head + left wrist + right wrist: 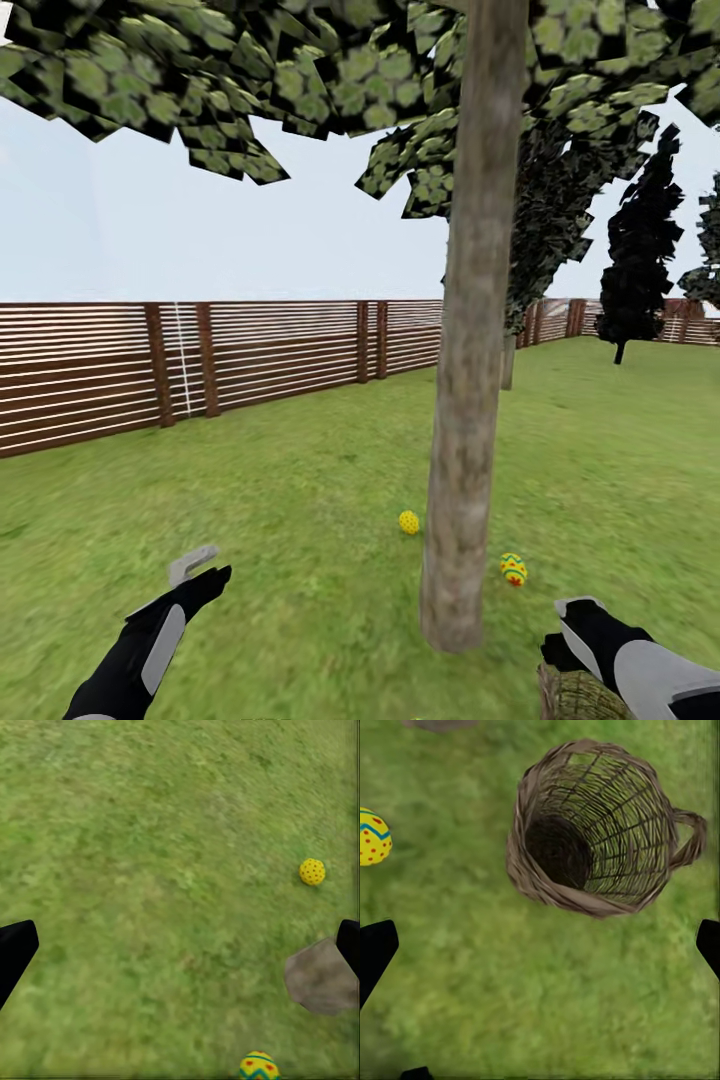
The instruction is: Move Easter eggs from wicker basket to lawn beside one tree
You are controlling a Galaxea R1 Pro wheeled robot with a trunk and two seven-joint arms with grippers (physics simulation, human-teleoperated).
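Both grippers released: left gripper (205, 565), right gripper (575, 625). Wicker basket (592, 832) directly beneath the right (apparently empty), two eggs (409, 522) (513, 569) flanking the tree (465, 400).

Both arms are glossy black with pale grey panels; the left gripper (200, 568) carries a grey fingertip, the right gripper (580, 625) a whitish edge

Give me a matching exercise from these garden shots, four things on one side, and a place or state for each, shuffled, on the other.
1 wicker basket
2 tree
3 left gripper
4 fence

A open above bare grass
B no eggs inside
C eggs lie near its trunk base
D along the lawn's far edge

Pairs: 1-B, 2-C, 3-A, 4-D
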